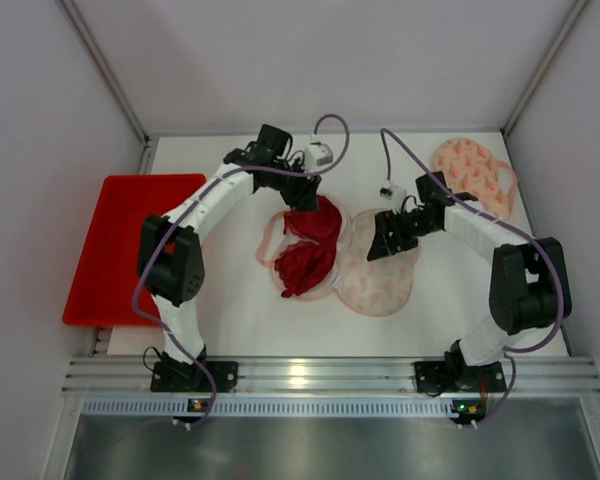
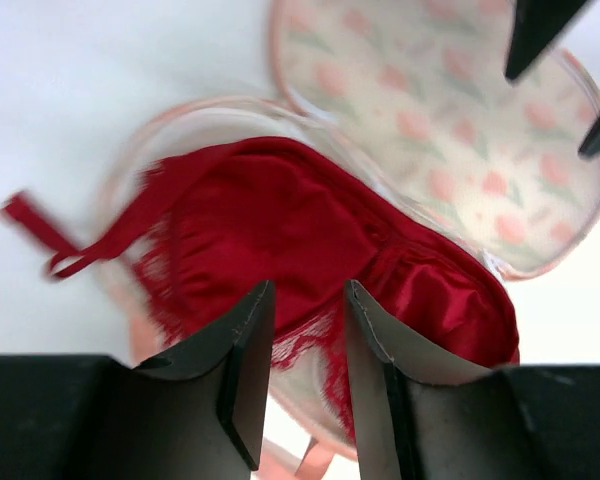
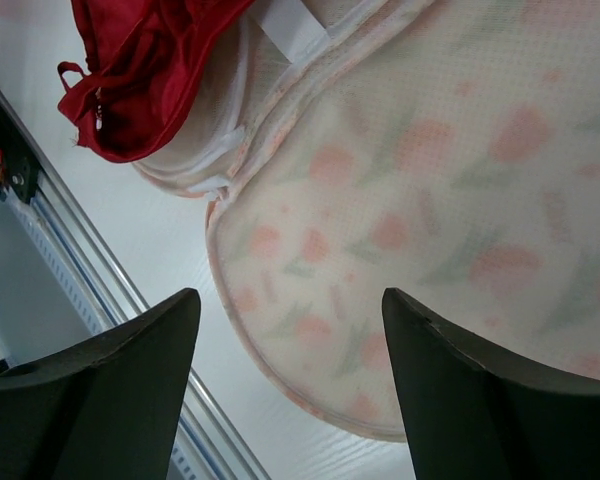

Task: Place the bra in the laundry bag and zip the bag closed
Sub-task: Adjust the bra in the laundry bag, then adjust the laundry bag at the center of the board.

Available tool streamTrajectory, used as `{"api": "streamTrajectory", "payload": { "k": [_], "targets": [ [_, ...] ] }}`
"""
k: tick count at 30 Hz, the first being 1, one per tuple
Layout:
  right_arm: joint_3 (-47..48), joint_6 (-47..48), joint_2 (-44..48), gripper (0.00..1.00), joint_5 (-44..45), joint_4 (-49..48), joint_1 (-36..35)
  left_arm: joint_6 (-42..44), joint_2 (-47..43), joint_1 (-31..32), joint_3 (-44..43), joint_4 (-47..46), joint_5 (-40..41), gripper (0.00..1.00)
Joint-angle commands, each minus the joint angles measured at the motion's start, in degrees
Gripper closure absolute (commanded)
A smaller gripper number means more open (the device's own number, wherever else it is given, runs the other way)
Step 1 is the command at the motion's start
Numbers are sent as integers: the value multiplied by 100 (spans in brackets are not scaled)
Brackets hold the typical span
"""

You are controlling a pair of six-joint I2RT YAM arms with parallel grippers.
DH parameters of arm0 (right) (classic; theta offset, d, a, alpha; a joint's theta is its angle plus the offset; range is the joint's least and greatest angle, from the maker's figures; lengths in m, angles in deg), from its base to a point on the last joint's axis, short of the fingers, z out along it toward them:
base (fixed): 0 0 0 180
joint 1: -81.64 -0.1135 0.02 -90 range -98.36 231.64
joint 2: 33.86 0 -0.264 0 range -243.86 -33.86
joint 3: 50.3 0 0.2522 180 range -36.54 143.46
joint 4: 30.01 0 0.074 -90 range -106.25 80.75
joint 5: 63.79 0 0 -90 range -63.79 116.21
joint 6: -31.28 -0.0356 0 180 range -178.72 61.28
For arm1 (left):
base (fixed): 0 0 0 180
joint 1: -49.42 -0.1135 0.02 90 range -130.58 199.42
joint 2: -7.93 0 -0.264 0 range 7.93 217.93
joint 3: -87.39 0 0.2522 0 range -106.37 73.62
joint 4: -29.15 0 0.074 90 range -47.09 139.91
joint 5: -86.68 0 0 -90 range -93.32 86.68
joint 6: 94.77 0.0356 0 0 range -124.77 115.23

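From where I stand, the red bra [image 1: 308, 250] sits bunched in the left half of the laundry bag [image 1: 380, 282]. The bag lies opened flat like a clamshell in the middle of the table [image 1: 240, 310]. Its flowered mesh flap lies spread out to the right, with nothing on it.

The left gripper [image 1: 302, 195] hangs over the far end of the bra and hides that end from above. In its own wrist view the two fingers [image 2: 242, 350] stand a little apart, with red lace showing in the gap. I cannot tell whether they touch the cloth, but they are not pinched on it. That view is blurred. One strap [image 2: 40, 225] trails out past the bag's rim onto the white table.

The right gripper [image 1: 383, 240] is over the middle of the flap. Its jaws are spread wide with only mesh showing between them, and whether the tips rest on it I cannot make out. The zip runs somewhere along the pale pink edge, but the slider is too small to pick out. A white label [image 3: 290, 25] shows at the seam where the halves join, cut off at the top of the right wrist view.

A second flowered bag [image 1: 475, 170] lies at the far right corner, partly behind the right arm. A red tray [image 1: 130, 230] sits at the left, part of it covered by the left arm.
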Motion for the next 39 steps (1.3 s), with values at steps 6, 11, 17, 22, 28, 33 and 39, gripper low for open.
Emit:
{"api": "streamTrajectory", "payload": {
  "k": [6,11,17,22,28,33,39],
  "targets": [
    [87,-23,-712,29,352,-226,-848,-1786,-681,-1001,468,-956,810,61],
    [44,301,-853,32,580,-173,-910,-2191,-874,-1380,1223,-982,968,61],
    [184,1136,-1021,34,1176,275,-893,-2595,-1076,-1389,2199,-1079,1109,61],
    [369,1663,-1074,43,1556,416,-735,-2973,-1173,-1389,2885,-1088,1171,63],
    [869,1815,-530,51,1014,662,-594,-3079,-1700,-1371,3860,-1403,1004,63],
    [1441,185,174,50,361,163,-734,-2982,-1876,-1362,3879,-1413,969,63],
    [1906,-1913,-228,47,1082,-745,-1605,-2991,-1595,-1327,3677,-1413,934,62]
  ]
}}
